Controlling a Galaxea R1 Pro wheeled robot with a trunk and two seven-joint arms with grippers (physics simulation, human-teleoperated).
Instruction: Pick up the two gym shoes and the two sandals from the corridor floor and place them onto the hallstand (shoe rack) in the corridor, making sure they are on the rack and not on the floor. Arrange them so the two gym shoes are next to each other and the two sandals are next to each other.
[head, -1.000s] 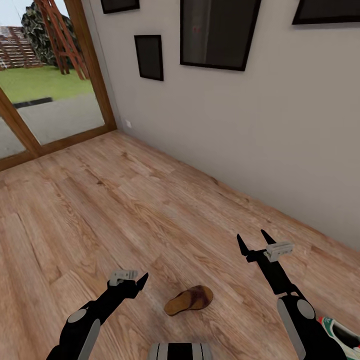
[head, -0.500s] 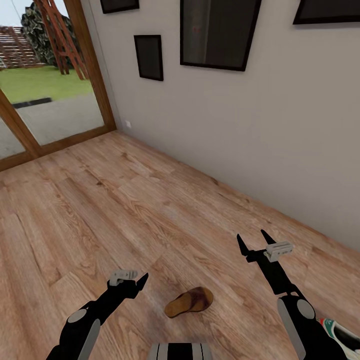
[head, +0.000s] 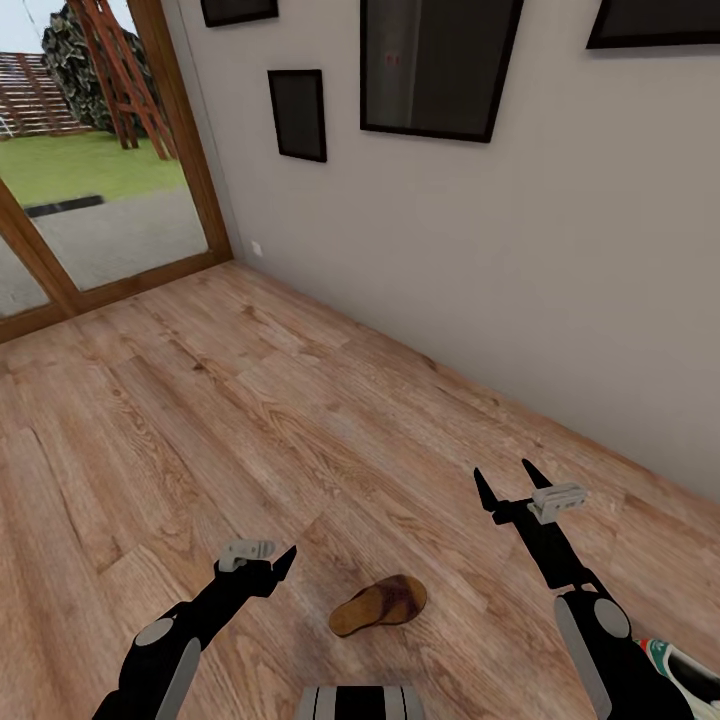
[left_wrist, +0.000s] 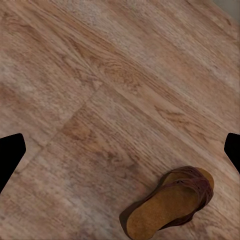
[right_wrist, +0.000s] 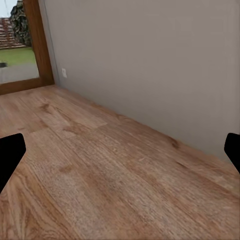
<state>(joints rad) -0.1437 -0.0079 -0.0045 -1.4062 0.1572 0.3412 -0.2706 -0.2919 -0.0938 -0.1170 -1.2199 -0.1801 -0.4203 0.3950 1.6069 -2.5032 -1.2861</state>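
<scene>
One dark brown sandal (head: 380, 605) with a tan footbed lies on the wood-plank corridor floor (head: 250, 420), just ahead of my base. My left gripper (head: 283, 562) hovers open to the sandal's left, a short way above the floor. In the left wrist view the sandal (left_wrist: 172, 205) sits off to one side of the open left gripper (left_wrist: 122, 150), not between its fingers. My right gripper (head: 505, 480) is held higher to the sandal's right, open and empty. A white gym shoe (head: 685, 665) with green and red trim peeks out behind my right arm. The hallstand is out of view.
A grey wall (head: 520, 270) with dark framed pictures (head: 298, 113) runs along the right. A wood-framed glass door (head: 100, 200) stands at the far left. The right wrist view looks along the floor (right_wrist: 100, 175) toward that wall (right_wrist: 150, 60).
</scene>
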